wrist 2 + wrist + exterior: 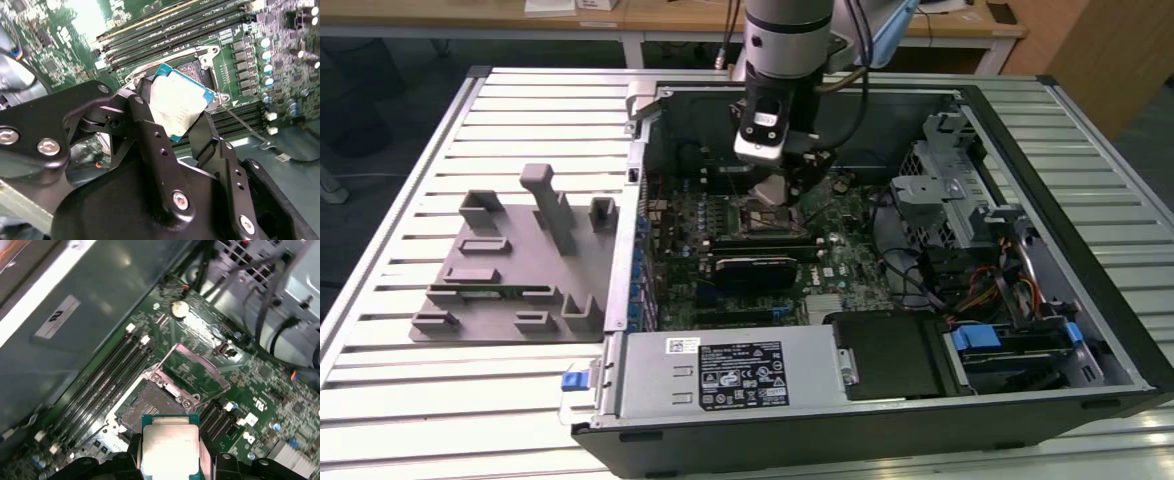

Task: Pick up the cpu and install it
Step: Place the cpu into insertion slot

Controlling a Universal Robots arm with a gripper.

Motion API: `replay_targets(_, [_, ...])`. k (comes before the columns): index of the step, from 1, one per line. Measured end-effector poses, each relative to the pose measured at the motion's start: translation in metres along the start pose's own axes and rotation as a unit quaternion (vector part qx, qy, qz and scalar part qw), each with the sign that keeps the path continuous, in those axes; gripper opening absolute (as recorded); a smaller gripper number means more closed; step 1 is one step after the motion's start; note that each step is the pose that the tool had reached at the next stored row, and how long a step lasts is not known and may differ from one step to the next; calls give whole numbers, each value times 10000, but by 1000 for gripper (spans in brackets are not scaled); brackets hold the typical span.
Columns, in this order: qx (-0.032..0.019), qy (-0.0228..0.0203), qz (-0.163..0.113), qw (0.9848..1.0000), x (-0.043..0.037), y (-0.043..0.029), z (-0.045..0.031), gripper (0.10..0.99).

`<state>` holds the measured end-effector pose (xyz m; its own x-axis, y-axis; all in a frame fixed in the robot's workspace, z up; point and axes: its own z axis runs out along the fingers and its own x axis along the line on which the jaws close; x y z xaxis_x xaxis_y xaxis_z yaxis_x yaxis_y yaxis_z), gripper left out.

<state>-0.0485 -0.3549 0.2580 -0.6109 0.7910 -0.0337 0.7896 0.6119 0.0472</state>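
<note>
In the second wrist view, the fingers of the gripper cover two edges of the cpu. The cpu in turn hides part of the socket behind it. Glare washes out a patch of the motherboard. In the first wrist view, the picture's edge cuts off one side of the cpu. In the exterior view, the arm is cut off at the top edge. The computer case runs out at the bottom edge.
</note>
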Motion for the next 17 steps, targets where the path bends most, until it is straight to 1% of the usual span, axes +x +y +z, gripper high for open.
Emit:
replay_targets(2, [6, -9, 185, 9998, 0, 0, 3, 541])
replay_targets(4, [12, -17, 365, 9993, 0, 0, 6, 541])
replay_targets(6, [18, -26, 544, 9985, 0, 0, 8, 541])
replay_targets(8, [24, -34, 723, 9974, 0, 0, 11, 541])
replay_targets(11, [34, -47, 1000, 9950, 1, -1, 16, 541])
replay_targets(13, [40, -55, 1178, 9930, 1, -1, 19, 541])
replay_targets(15, [46, -64, 1356, 9907, 1, -1, 22, 541])
replay_targets(17, [52, -72, 1539, 9881, 1, -1, 27, 541])
